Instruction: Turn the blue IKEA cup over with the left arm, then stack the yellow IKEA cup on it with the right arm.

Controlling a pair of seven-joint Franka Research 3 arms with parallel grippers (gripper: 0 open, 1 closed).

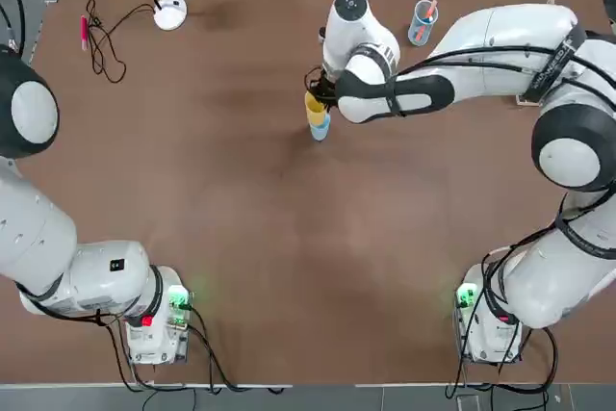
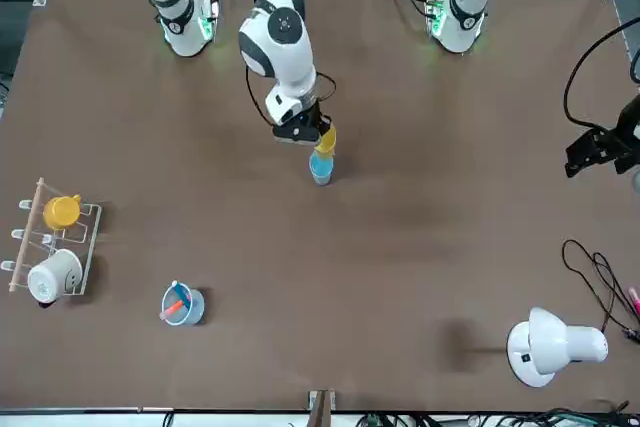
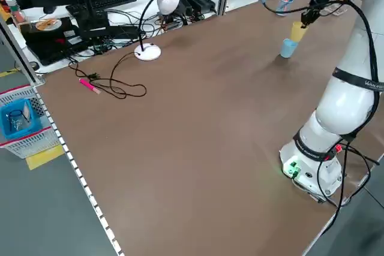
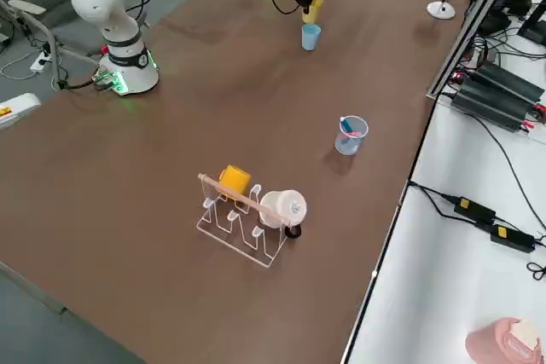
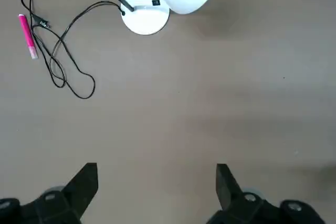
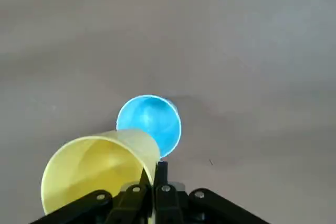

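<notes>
Right claw (image 6: pixel 157 179) pinched shut mid-table; left claw (image 5: pixel 156 182) spread wide.

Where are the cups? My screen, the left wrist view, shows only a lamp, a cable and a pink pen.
Observer: The blue cup stands out beneath the right arm.
Operator: And the yellow one?
Observer: The right gripper pinches the yellow cup by its rim, tilted, over the blue cup.
Operator: Is anything else on the table?
Observer: A rack holding a yellow mug and a white mug, with a glass with a blue and a pink stick nearby.
</notes>
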